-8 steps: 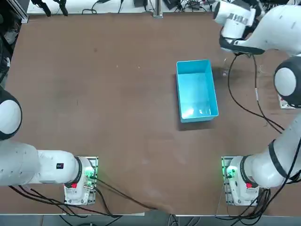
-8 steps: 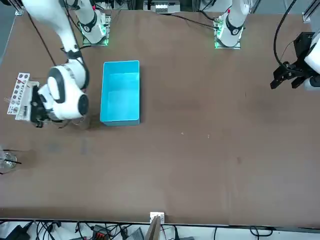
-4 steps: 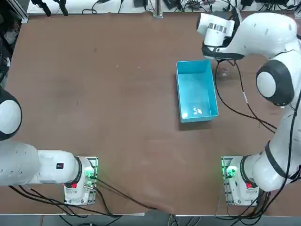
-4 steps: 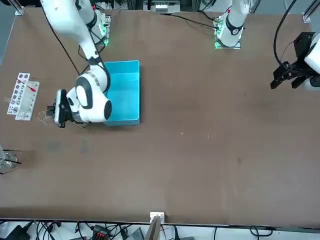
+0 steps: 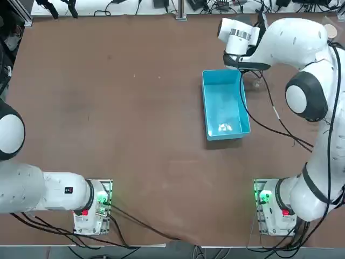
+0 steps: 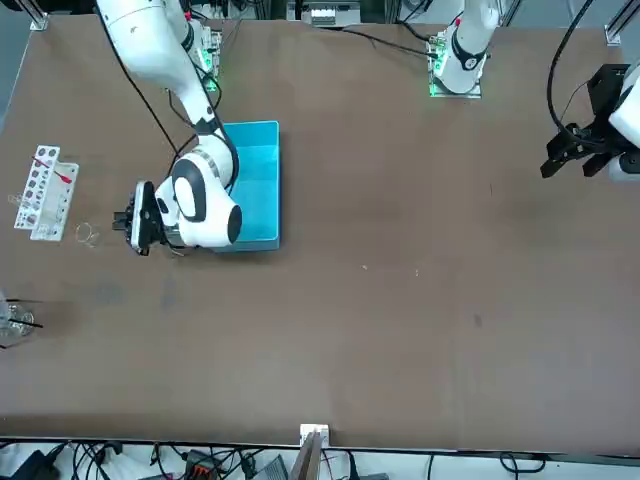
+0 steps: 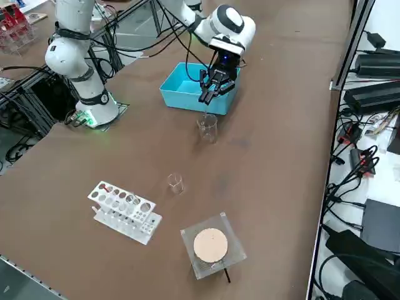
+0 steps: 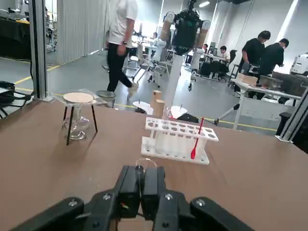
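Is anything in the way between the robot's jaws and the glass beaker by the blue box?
Nothing visible. The right arm's jaws, shut, hang beside the blue box; the glass beaker stands past them, the gap between clear.

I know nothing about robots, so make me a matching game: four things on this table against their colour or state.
1 bin
2 tube rack
3 beaker
4 right tool, beside the bin's end

a clear glass
b shut
c blue
d white, holding a red stick

Pairs: 1-c, 2-d, 3-a, 4-b
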### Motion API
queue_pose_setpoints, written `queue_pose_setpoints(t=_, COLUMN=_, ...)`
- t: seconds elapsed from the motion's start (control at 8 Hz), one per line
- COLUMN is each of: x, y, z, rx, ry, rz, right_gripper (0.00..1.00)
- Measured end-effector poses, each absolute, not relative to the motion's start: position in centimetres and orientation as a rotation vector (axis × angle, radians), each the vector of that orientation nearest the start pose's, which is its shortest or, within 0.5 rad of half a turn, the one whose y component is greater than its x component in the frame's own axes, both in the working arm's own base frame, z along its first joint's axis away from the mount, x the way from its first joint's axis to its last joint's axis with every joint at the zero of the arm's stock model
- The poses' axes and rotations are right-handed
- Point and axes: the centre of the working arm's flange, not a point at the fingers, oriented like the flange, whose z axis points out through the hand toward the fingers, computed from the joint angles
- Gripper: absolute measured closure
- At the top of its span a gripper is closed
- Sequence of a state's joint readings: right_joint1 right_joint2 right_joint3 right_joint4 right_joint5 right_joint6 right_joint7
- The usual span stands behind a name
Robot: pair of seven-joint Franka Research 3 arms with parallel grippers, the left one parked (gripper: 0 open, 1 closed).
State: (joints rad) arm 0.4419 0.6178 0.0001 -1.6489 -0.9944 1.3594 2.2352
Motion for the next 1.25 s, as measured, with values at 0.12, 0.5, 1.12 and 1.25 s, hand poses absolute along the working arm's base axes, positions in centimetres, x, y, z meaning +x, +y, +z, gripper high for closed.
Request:
queue_pose_setpoints(t=0.12, x=59.1, y=16.6, z=25.9, rx=1.412, ry=-1.336, rz=0.881, right_gripper=0.94)
queue_pose_setpoints(t=0.5, x=59.3, y=15.9, z=22.7, rx=1.358, ry=-1.38, rz=0.865, right_gripper=0.94)
queue_pose_setpoints(t=1.12, x=60.2, y=15.4, z=21.8, rx=1.298, ry=-1.56, rz=0.869, right_gripper=0.94)
queue_pose_setpoints(t=1.25, x=60.2, y=15.2, z=21.7, rx=1.285, ry=-1.584, rz=0.868, right_gripper=0.94)
